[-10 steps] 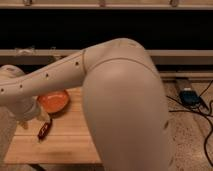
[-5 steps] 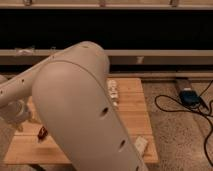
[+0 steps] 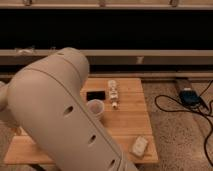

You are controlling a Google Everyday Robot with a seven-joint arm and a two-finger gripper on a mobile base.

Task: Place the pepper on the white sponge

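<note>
The white sponge lies flat near the front right corner of the wooden table. The pepper is hidden behind my arm. My arm's large beige link fills the left and centre of the camera view and covers the left half of the table. My gripper is somewhere behind that link on the left side and shows only a fingertip.
A white cup stands mid-table beside the arm. A black flat item and a narrow white bottle-like item with dark marks lie behind it. Black cables and a blue device lie on the floor to the right.
The arm's big link has swung further across the view. It now covers the orange bowl, the pepper and most of the gripper, which showed at the left before. The sponge has come into view.
</note>
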